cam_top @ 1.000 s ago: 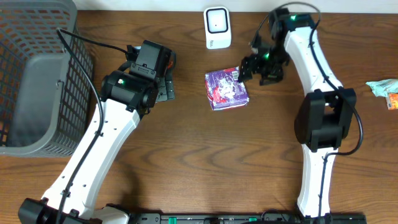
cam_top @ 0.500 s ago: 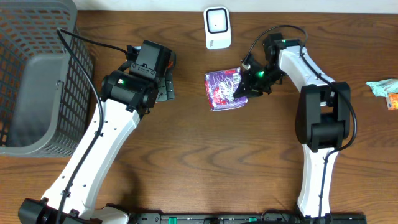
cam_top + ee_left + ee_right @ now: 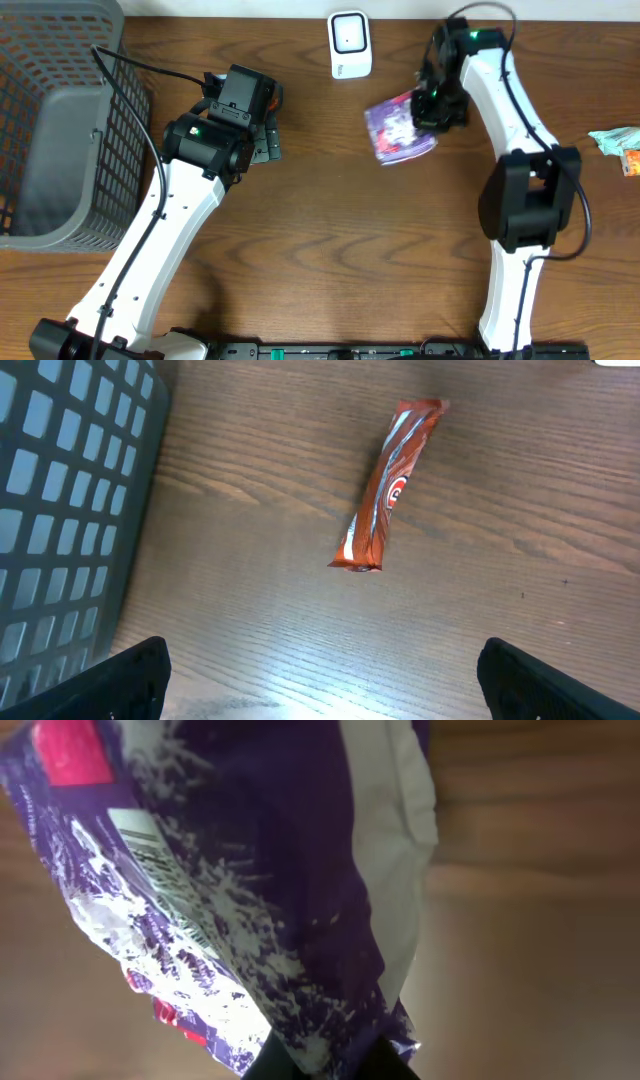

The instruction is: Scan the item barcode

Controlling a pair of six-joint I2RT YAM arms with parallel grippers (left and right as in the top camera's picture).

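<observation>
Since a second ago, your purple packet (image 3: 400,128) has left its spot below the scanner (image 3: 349,43). It now sits further right, pinched at its right edge by the right end effector (image 3: 432,108), which has closed on it. It hangs tilted, below and to the right of the scanner and apart from it.

The packet is glossy purple with white speckling, a pink patch near one corner and a white crimped seam along one side. The right wrist view gives you what the overhead cannot: a white barcode panel (image 3: 150,845) with black bars, running diagonally across the crumpled face, and the dark fingertips (image 3: 290,1065) clamped on the lower edge.

The left wrist view shows you an orange-red snack bar (image 3: 388,485) lying on the worktop (image 3: 330,250) beside the basket (image 3: 50,120) wall. From overhead that bar cannot be made out beneath the arm. The left end effector (image 3: 262,140) hovers over it with its fingers spread wide, holding nothing.

By count you have one purple packet, one scanner, one grey mesh basket, one snack bar and two arms. A teal wrapper (image 3: 612,139) and an orange one (image 3: 631,161) lie at the right edge.
</observation>
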